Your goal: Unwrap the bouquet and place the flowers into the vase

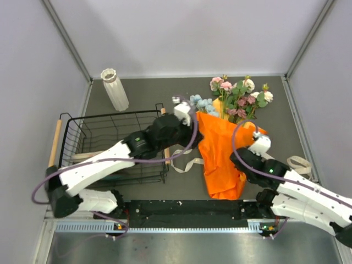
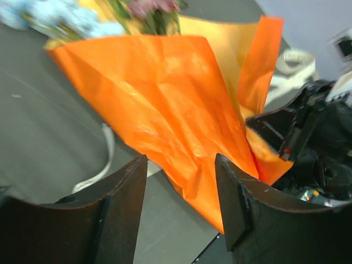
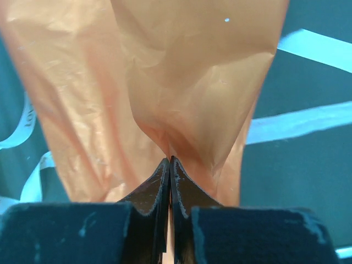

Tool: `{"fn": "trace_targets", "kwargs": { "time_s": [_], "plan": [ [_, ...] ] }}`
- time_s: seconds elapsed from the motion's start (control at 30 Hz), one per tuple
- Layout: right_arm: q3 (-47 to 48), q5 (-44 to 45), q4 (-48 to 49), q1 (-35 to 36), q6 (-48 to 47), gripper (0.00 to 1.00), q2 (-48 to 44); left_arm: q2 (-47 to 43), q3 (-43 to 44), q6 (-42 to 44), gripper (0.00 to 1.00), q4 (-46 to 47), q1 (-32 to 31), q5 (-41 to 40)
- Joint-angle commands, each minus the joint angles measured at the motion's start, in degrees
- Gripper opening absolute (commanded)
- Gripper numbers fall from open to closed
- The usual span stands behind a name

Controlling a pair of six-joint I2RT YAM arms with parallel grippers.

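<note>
- Bouquet (image 1: 223, 157): lies centre-right on the grey table (image 1: 159, 91). Its orange wrap (image 2: 165, 110) is spread loose, with the flowers (image 1: 239, 96) spilling out at the far end.
- Right gripper (image 1: 254, 132) (image 3: 169, 162): the top view places it at the wrap's right edge. Only the wrist view shows the jaws pressed flat together, pinching a fold of the paper.
- Left gripper (image 1: 190, 116) (image 2: 179, 181): at the wrap's far-left corner. Its wrist view shows the jaws well apart, holding nothing.
- Vase (image 1: 114, 88): far left, beyond the black dish rack (image 1: 110, 113), well apart from the bouquet.
- Ribbon (image 1: 184, 162): loose on the table, left of the wrap.
</note>
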Motion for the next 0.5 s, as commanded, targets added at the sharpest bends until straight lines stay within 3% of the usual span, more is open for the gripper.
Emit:
{"fn": "trace_targets", "kwargs": {
  "time_s": [0.0, 0.13, 0.27, 0.43, 0.47],
  "plan": [
    [-2.85, 6.06, -12.74, -1.97, 11.97, 0.00, -8.96, 12.81, 5.03, -1.61, 0.56, 5.60, -0.03, 14.05],
    [-1.71, 10.63, -22.34, -2.15, 20.66, 0.01, -15.90, 23.97, 11.34, -0.82, 0.57, 7.80, -1.34, 20.29],
    [-1.18, 13.88, -26.04, -2.15, 22.61, 0.06, -23.55, 37.93, 20.84, -0.12, 0.57, 7.89, -4.85, 28.38],
    [0.13, 14.51, -28.16, -2.06, 24.47, 0.25, -33.83, 46.57, 29.19, -0.82, 0.58, 6.40, -8.11, 30.15],
    [0.40, 14.77, -27.99, -2.15, 23.59, 0.34, -35.24, 48.06, 29.56, -1.25, 0.58, 6.57, -8.55, 30.33]
  ]
}}
